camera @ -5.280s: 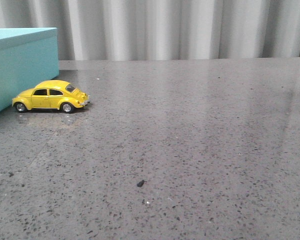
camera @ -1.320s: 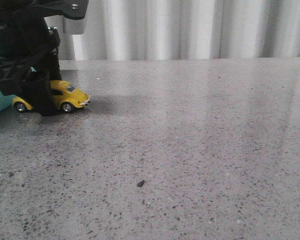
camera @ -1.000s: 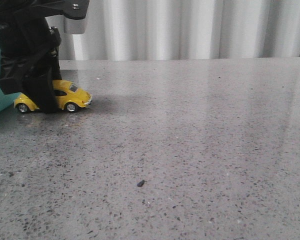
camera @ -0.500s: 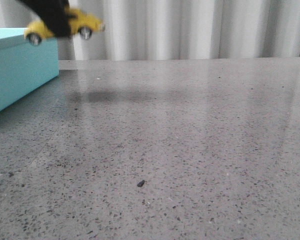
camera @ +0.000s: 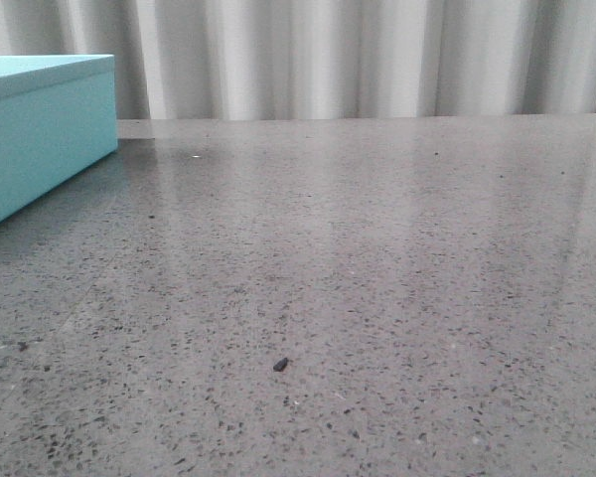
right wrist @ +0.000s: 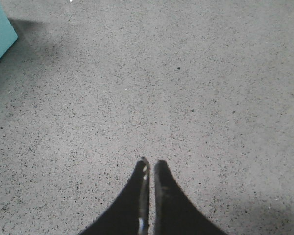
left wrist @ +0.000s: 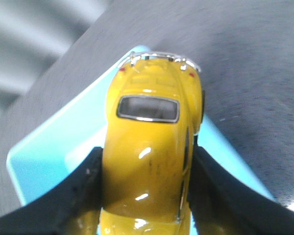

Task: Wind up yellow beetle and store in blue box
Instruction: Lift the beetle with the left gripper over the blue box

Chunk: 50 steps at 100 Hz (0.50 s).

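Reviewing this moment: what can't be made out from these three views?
- Front view: the beetle and both tools are out of frame; only a corner of the box shows, cut by the left edge.
- Left wrist view: the beetle's wheels and underside are hidden by its body and the left tool's fingers; its front is cut off.
- Box lid: whether it is open cannot be told.
- Right tool: only its fingertips show.

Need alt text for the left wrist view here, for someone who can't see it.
The left gripper clamps the yellow beetle by its sides, seen from above with its rear window and chrome bumper showing. Below the car lies the blue box on the grey speckled table.
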Each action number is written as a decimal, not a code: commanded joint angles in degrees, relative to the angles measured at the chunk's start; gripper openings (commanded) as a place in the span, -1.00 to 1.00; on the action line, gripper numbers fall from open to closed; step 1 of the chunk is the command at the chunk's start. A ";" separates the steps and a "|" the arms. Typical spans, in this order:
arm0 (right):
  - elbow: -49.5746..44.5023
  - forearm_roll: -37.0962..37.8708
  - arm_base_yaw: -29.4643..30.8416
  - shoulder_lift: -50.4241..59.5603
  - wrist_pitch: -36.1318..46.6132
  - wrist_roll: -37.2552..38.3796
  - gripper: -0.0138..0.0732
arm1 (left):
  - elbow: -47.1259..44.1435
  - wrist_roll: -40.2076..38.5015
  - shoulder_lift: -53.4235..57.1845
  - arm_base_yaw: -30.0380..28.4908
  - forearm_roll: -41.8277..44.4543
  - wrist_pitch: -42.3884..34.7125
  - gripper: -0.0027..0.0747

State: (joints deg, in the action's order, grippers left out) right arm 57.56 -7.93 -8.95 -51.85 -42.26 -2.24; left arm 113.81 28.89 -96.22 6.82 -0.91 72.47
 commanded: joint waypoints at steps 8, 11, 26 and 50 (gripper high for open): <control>1.40 -0.38 0.09 0.75 4.50 -0.40 -0.82 | -2.65 -8.73 2.76 -5.55 -0.47 0.29 -0.83; 1.40 -0.38 0.09 0.75 4.50 -0.40 -0.82 | -3.82 -8.84 2.76 -6.30 -0.89 0.29 -0.83; 1.40 -0.38 0.09 0.75 4.72 -0.40 -0.82 | -10.47 -8.84 1.49 -8.50 -4.00 0.20 -0.83; 1.40 -0.38 0.09 0.75 4.72 -0.40 -0.82 | -16.49 -8.50 -4.42 -8.65 -6.26 0.20 -0.81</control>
State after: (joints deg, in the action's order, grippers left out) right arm 57.56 -7.93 -8.95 -51.85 -41.82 -2.24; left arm 97.04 21.07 -101.37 -1.62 -4.61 72.12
